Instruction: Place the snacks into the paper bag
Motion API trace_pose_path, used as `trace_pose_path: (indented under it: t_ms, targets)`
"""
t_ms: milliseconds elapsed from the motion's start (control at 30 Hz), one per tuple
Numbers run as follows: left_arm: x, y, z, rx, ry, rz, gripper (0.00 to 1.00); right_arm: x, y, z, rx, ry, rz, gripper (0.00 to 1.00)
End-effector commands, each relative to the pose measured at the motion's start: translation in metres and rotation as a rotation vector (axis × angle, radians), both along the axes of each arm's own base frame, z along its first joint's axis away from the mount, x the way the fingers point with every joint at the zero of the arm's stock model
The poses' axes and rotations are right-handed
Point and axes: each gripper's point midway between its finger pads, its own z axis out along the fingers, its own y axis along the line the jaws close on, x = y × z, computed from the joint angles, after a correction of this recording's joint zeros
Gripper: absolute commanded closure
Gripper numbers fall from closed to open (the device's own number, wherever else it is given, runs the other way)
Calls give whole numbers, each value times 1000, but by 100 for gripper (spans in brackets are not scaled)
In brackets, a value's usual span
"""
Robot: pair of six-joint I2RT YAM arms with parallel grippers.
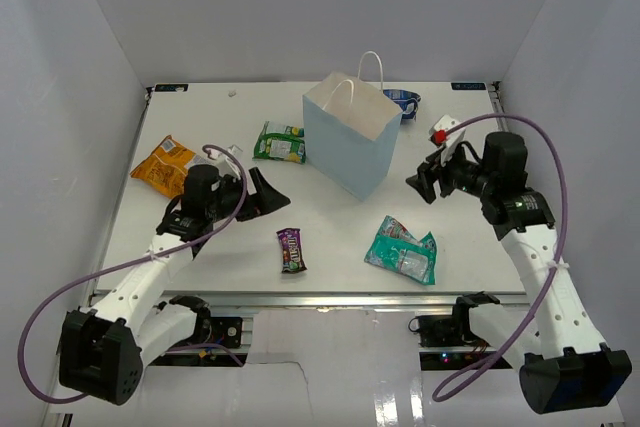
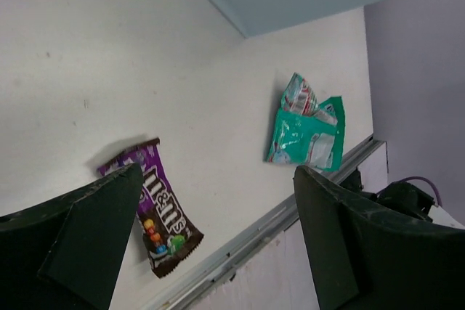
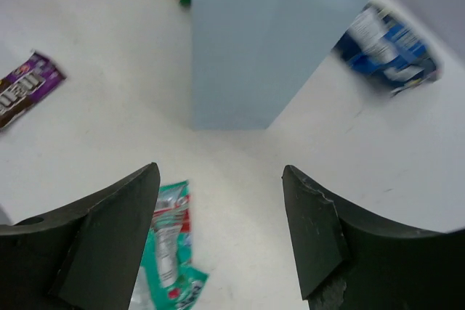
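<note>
Right fingers (image 3: 109, 245) spread, nothing between them, hanging just right of upright light-blue paper bag (image 1: 350, 142). Crumpled teal foil packet (image 1: 401, 251) flat on white table (image 1: 340, 232), toward near edge from those fingers, lying on a slant; right arm nearer. Left fingers (image 2: 87, 237) wide apart, empty; dark brown-and-purple candy bar (image 1: 291, 249) just near-side of them, long axis near-to-far. Probable next pick: candy bar by left arm, reached downward and back.

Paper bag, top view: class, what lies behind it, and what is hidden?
A blue packet peeks out behind the paper bag; the bag covers its left part. The bag's inside cannot be seen.
</note>
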Motion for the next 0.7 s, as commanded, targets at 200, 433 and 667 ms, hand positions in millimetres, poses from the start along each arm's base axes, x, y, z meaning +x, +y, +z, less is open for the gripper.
trace_pose_path:
  t_ms: [200,433,667]
  targets:
    - [-61,-6,-97,242,353,151,10,-29,-9,-92,102,228,17,26]
    - [-63,-2,-117,352,357,222,16,-31,-11,-97,107,235,14,26]
    - [-63,-14,-131,398,367,196,24,-32,-12,-97,110,234,12,26]
